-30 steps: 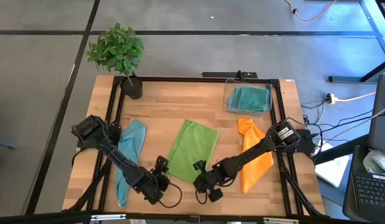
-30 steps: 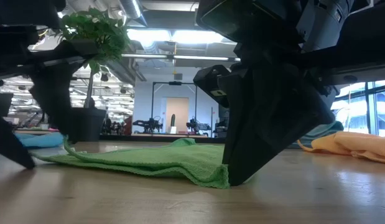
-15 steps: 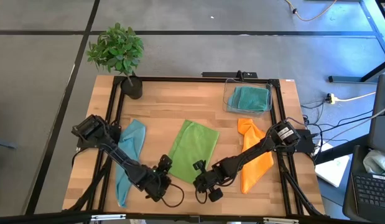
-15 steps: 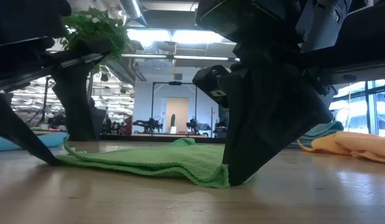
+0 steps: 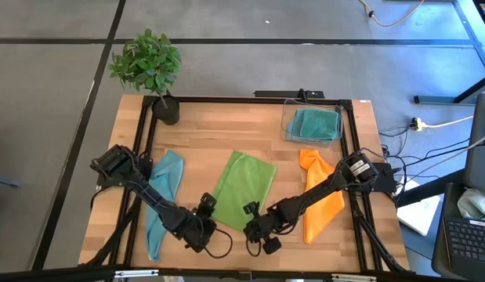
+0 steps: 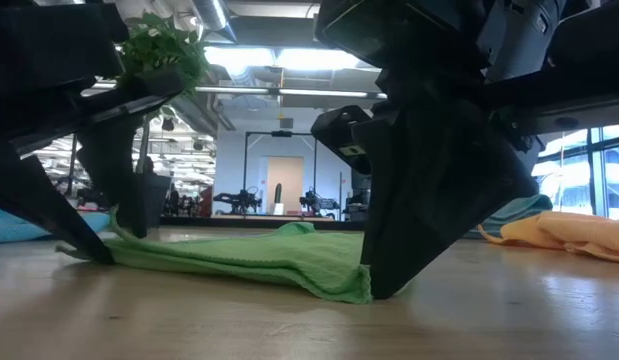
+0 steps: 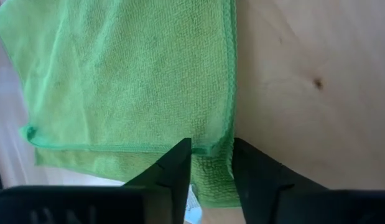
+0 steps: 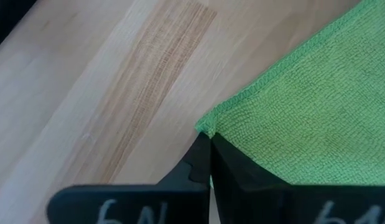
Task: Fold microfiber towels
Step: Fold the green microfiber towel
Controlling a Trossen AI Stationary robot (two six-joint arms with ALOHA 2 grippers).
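Observation:
The lime green towel [image 5: 242, 188] lies flat in the middle of the table. My right gripper [image 5: 251, 217] is shut on its near right corner. My left gripper [image 5: 207, 211] is at its near left corner, the fingers still apart with the hem [image 7: 212, 149] between them. A light blue towel [image 5: 164, 196] lies on the left and an orange towel [image 5: 320, 200] on the right. A teal towel [image 5: 314, 124] sits in the clear bin. My left gripper slants down from the near left. One fingertip [image 7: 180, 163] is on the cloth, the other [image 7: 248, 165] is at its hem by the near left corner [image 6: 89, 250], which lies on the table. My right gripper pinches the near right corner [image 8: 208, 129] between its two shut fingers. It slants down from the near right, and the corner [image 6: 357, 290] stays low on the table.
A potted plant [image 5: 148, 66] stands at the far left corner. The clear bin [image 5: 289, 129] stands at the far right. A black frame [image 5: 250, 99] runs around the table. Bare wood lies beyond the green towel's far edge.
My left gripper has shifted slightly toward the green towel's near left corner, rolled a little and narrowed its fingers around the hem. The corner has been nudged slightly. My right gripper and its corner have kept still.

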